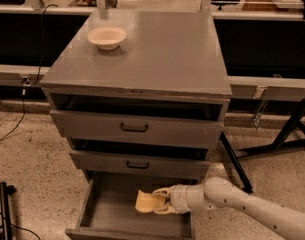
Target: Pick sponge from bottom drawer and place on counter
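The bottom drawer (104, 211) is pulled out at the foot of the grey cabinet. The pale yellow-tan sponge (144, 202) is inside it, towards the right. My gripper (159, 200) reaches in from the right on a white arm, with one finger above the sponge's right end and one below it. The fingers are closed on the sponge, which looks pinched and tilted. I cannot tell whether it is clear of the drawer floor. The counter (162, 49) is the flat grey top of the cabinet, well above the gripper.
A round cream bowl (107, 36) stands on the counter's back left. The two upper drawers (134, 128) with dark handles stick out slightly above the bottom drawer. Black stand legs (287, 134) are on the floor to the right, and a dark post (4, 209) at lower left.
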You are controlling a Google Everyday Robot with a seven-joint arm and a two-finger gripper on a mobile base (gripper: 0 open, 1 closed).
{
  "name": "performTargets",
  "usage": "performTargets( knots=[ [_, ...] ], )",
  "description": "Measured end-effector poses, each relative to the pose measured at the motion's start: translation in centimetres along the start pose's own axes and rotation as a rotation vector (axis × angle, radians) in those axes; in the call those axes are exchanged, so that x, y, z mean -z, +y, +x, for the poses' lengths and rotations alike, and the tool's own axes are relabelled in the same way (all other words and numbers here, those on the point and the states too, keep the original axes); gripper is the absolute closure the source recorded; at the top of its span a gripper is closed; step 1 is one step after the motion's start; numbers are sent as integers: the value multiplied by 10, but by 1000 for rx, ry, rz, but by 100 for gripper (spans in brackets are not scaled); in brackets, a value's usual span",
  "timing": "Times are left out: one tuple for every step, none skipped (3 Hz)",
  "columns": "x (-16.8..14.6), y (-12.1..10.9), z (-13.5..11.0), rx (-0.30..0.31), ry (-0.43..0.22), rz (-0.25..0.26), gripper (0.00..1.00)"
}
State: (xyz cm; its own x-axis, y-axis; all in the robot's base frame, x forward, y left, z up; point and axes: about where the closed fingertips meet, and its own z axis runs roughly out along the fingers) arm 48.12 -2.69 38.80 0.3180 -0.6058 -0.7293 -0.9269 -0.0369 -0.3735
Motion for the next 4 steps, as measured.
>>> performTargets(
  knots=[
    [62,-34,-29,93,-48,-7,100],
    [105,-63,-57,159,-92,-45,100],
    [110,-48,-68,165,-135,-116,100],
    [111,-49,-70,169,-135,-120,100]
  ],
)
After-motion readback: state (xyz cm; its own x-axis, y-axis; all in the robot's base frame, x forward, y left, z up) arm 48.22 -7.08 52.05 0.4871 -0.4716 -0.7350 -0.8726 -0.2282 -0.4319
